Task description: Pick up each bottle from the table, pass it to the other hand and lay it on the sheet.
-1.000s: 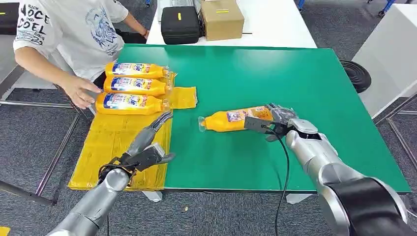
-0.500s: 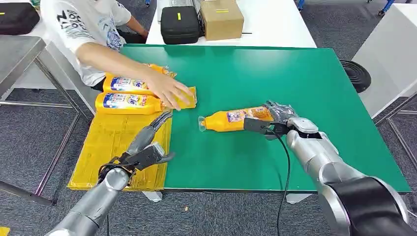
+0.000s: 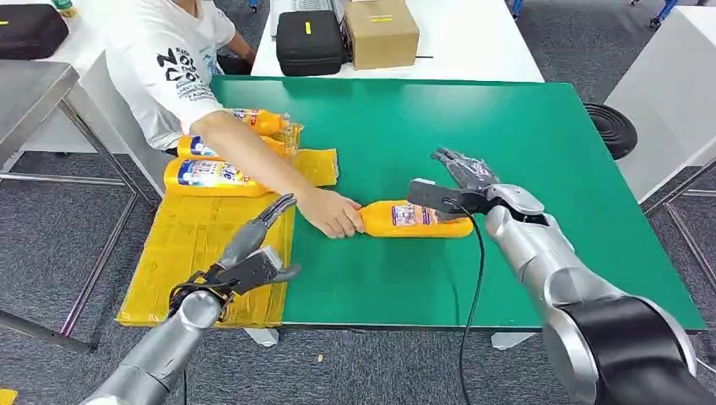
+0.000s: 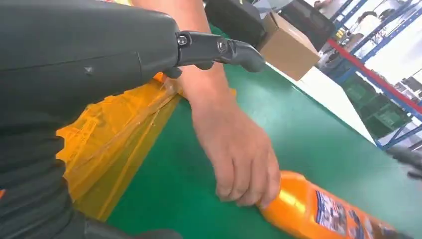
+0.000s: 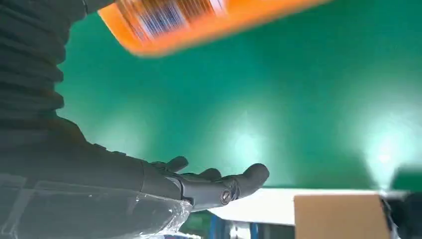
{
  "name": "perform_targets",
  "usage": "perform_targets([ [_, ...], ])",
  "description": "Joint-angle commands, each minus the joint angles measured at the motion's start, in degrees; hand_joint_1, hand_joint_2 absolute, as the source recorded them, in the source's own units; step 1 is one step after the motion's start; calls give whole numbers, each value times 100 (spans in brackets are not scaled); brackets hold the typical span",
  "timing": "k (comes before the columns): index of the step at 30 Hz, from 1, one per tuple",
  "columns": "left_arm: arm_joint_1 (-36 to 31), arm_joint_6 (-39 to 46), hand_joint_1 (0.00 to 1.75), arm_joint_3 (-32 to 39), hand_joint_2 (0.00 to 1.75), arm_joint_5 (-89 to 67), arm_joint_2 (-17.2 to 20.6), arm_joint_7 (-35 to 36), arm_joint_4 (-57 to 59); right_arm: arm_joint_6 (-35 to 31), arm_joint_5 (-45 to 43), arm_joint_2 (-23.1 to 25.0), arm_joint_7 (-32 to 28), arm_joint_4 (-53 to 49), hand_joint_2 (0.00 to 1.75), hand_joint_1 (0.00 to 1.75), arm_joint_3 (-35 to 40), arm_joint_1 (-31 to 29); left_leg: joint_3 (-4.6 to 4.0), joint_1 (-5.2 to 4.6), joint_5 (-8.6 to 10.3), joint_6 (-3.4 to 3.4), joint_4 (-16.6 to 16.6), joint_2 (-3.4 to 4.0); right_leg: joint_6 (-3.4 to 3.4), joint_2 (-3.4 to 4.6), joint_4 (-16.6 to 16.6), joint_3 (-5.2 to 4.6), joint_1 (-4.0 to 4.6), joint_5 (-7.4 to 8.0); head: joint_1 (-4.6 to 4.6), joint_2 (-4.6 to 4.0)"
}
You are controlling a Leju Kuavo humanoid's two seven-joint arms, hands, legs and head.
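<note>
An orange bottle (image 3: 414,219) lies on its side on the green table (image 3: 523,126); a person's hand (image 3: 333,213) grips its neck end. My right hand (image 3: 460,181) hovers at the bottle's base end with fingers spread, holding nothing. In the right wrist view the bottle (image 5: 199,20) is a blur apart from the fingers (image 5: 219,186). My left hand (image 3: 249,257) is open above the yellow sheet (image 3: 198,245), fingers stretched toward the bottle. The left wrist view shows the person's hand (image 4: 239,149) on the bottle (image 4: 323,211). Three more bottles (image 3: 211,175) lie on the sheet's far end, partly behind the person's arm.
The person stands at the table's far left, their arm reaching across the sheet. A black case (image 3: 309,40) and a cardboard box (image 3: 381,30) sit on the white table behind. A black round object (image 3: 610,128) lies on the floor at the right.
The person's arm has reached over the sheet and taken the bottle's neck. My right hand has let go of the bottle and spread its fingers. The bottle now lies flat, slightly nearer.
</note>
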Motion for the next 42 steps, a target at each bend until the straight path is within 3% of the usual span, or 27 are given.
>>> perform_targets([
  [1,-46,-36,0,99,175,-7,99,26,47,138,40,165,-17,141,175,0,31,-359,15,1,-10,-3,3,15,-15,9,2,11,4,-6,0,0],
  [10,-16,-43,0,142,175,-14,59,30,15,173,-67,222,-47,219,175,0,0,-158,18,2,-8,-2,-1,7,-14,1,-3,17,5,-7,0,0],
  [19,29,-70,0,180,175,-66,232,67,-52,463,-788,656,-840,102,175,0,-359,286,21,5,-10,-4,-3,22,-14,16,-5,16,8,-3,0,0],
  [25,-44,-85,0,182,175,-115,219,90,-23,845,-977,607,-1130,-106,175,0,-156,464,25,5,-10,-4,-2,9,-18,0,-4,22,15,-9,0,0],
  [42,75,-79,0,298,175,-179,246,119,-67,808,-984,224,-518,198,175,0,62,532,12,2,-4,-2,-1,2,-9,-3,-3,10,4,-5,-2,0],
])
